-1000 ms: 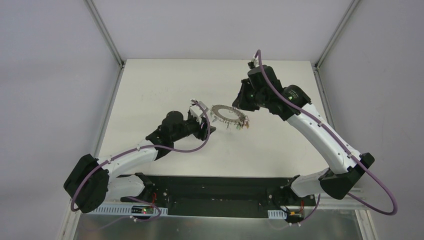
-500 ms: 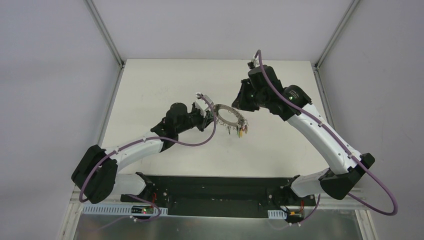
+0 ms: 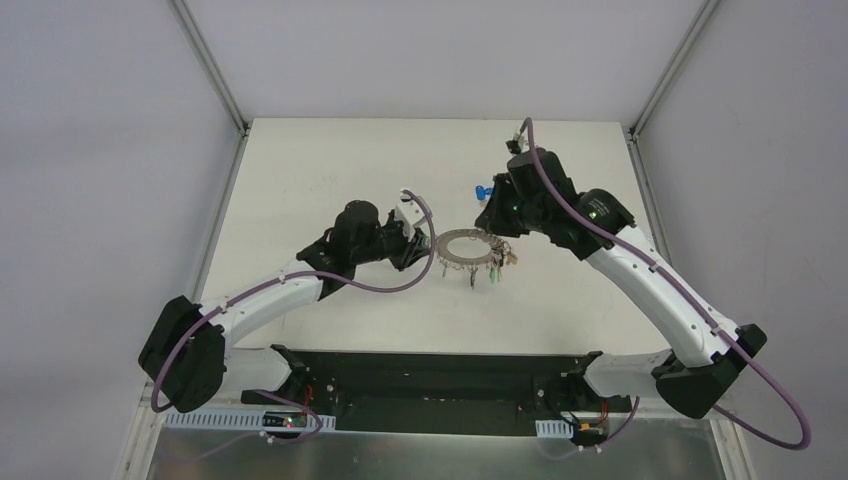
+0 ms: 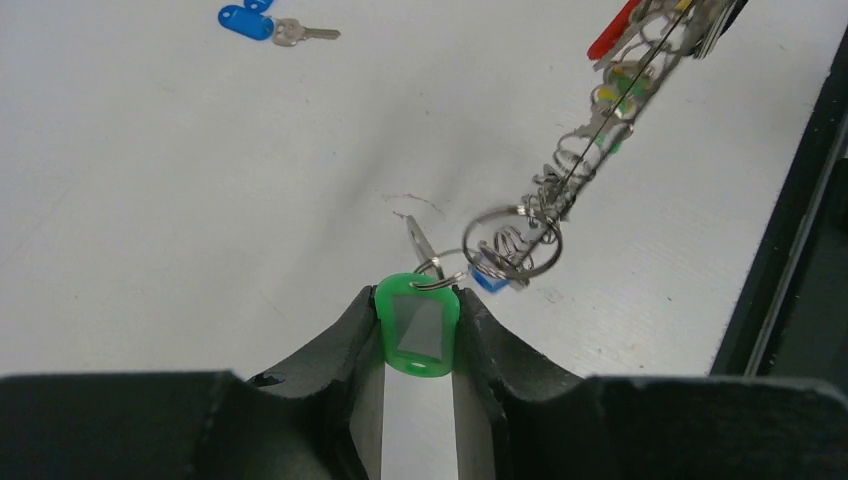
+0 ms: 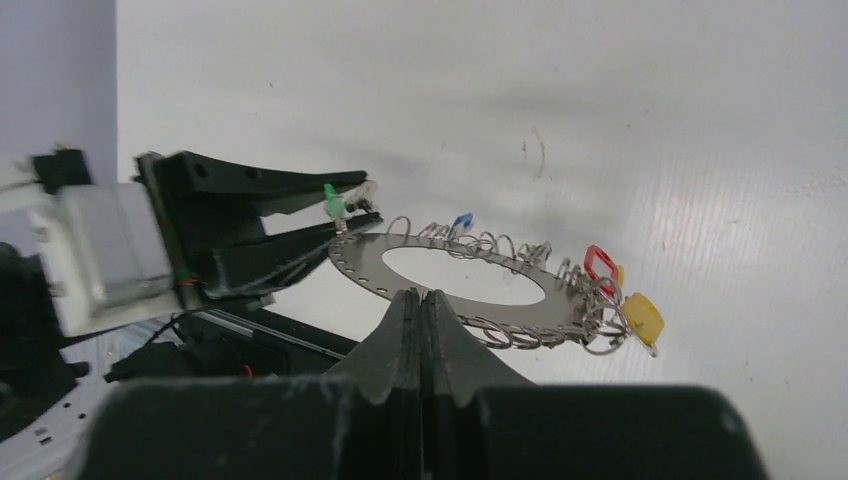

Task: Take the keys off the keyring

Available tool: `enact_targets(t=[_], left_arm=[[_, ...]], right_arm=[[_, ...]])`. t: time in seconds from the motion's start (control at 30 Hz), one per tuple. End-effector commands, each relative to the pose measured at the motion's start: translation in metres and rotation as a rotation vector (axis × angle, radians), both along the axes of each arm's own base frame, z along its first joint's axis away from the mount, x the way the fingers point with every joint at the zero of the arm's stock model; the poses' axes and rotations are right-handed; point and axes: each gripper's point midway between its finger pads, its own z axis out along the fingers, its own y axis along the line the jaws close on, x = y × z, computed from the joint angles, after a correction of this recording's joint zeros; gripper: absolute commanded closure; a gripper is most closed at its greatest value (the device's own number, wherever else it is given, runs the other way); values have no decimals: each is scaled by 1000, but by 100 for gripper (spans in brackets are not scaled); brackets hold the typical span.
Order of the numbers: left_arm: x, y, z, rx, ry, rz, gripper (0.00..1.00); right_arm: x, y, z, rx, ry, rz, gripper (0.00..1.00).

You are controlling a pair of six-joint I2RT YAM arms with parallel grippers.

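Hanging between the two tools, the keyring (image 3: 447, 250) sat over the middle of the table (image 3: 300, 180), apparently lifted clear of it. It was a flat grey band with small holes along its rim. Wire split rings were threaded round most of it. The keys (image 3: 490, 270) dangled from those rings, bunched toward the right arm's side.

Heads that could be told apart in the right wrist view: red key (image 5: 598, 263), yellow key (image 5: 643, 315), and a small blue one on the far rim.

Green key (image 4: 418, 325): its plastic head was clamped flat between the fingers of the left tool (image 4: 418, 297), and its blade pointed away toward the table. A small split ring joined the head to a larger wire loop at the keyring's near end, so this key was not yet off.

Right tool (image 5: 425, 298): fingers pressed together on the band's near edge, pinching the keyring from the side opposite the left tool.

Two loose blue keys (image 4: 262, 24) lay flat on the table, well apart from the keyring and beyond it, near the right arm's wrist in the top view.
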Motion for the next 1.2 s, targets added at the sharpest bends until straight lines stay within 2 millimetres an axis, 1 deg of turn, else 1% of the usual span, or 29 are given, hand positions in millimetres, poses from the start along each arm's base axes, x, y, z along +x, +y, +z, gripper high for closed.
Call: enact_targets(t=[0.0,0.1,0.13,0.17,0.2,0.3,0.33,0.37,0.4,0.47,0.5,0.53,0.6,0.67,0.77,0.83,0.9,0.97,1.0,1.1,1.17], left_arm=[[-15,0,29,-31,80,-20,100],[-22,-2,33,-33,205,-14,100],[-27,1,26,-6,266,-6,100],[-29,1,26,6,288,-6,100],[-30,2,25,14,302,-7,100],[-34,3,27,15,297,-21,100],[-35,4,29,14,285,-26,100],[-36,5,31,12,275,-30,100],[-38,6,34,7,264,-36,100],[-43,6,43,-10,248,-61,100],[-45,6,48,-20,241,-70,100],[-47,5,53,-23,221,-88,100],[-54,4,61,-37,205,-134,100],[-60,4,67,-48,203,-159,100],[-67,5,75,-57,201,-188,100],[-72,5,78,-58,201,-205,100],[-75,6,82,-62,189,-222,100],[-78,7,86,-67,176,-225,100],[-78,8,88,-69,171,-222,100],[-78,10,93,-75,165,-215,100],[-78,11,95,-76,161,-207,100]], right_arm=[[-5,-1,-8,25,-47,42,100],[-11,-3,-26,24,-50,66,100],[-12,-3,-32,24,-52,73,100],[-13,-4,-37,26,-55,79,100],[-15,-5,-47,19,-49,82,100],[-19,-5,-58,29,-58,107,100],[-21,-3,-61,36,-61,124,97],[-23,-2,-65,36,-63,136,91],[-28,3,-67,55,-56,177,82],[-34,8,-68,79,-61,234,54],[-38,11,-65,101,-76,262,42],[-42,14,-62,127,-95,290,34],[-46,22,-49,196,-179,356,23],[-55,28,-40,240,-246,443,18],[-64,38,-38,263,-323,571,18],[-58,41,-39,245,-349,569,24],[-57,46,-37,228,-363,593,25],[-64,52,-37,200,-399,657,25],[-70,57,-39,182,-421,706,26],[-80,66,-41,161,-448,776,26],[-83,71,-44,157,-439,797,30]])
